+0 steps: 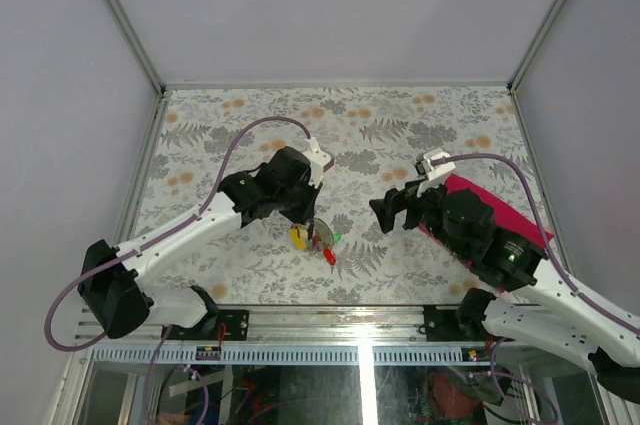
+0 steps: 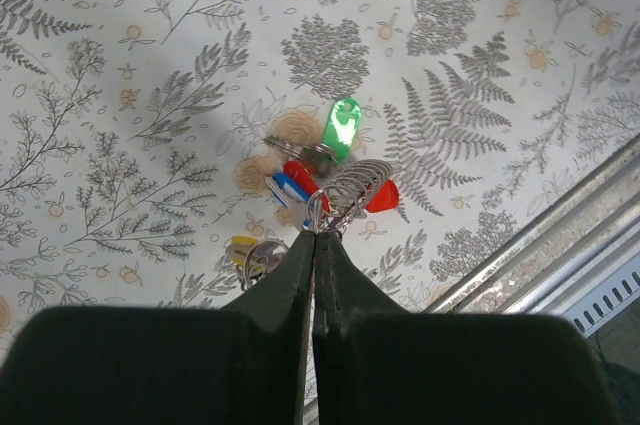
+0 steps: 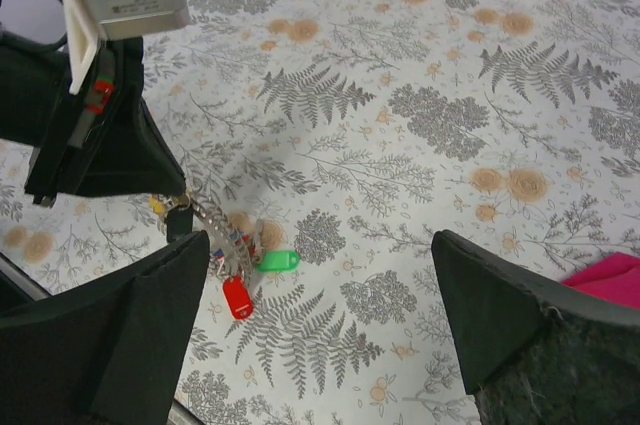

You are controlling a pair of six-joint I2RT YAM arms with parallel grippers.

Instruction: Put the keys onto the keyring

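My left gripper (image 2: 318,233) is shut, and its fingertips pinch one end of the keyring (image 2: 350,188), a silvery coiled loop held well above the table. A bunch of keys hangs or lies at the ring: a red head (image 2: 383,197), a green tag (image 2: 344,128), a blue head (image 2: 290,188) and a yellow one (image 2: 243,248) beside the left finger. From above, the bunch (image 1: 322,241) sits below the left gripper (image 1: 312,223). My right gripper (image 1: 385,213) is wide open with nothing in it, to the right of the keys. Its wrist view shows the keyring (image 3: 215,225) by the left finger (image 3: 130,325).
A magenta cloth (image 1: 500,207) lies under the right arm at the table's right side, its corner showing in the right wrist view (image 3: 605,280). A metal rail (image 2: 560,245) runs along the near table edge, close to the keys. White walls enclose the fern-patterned table.
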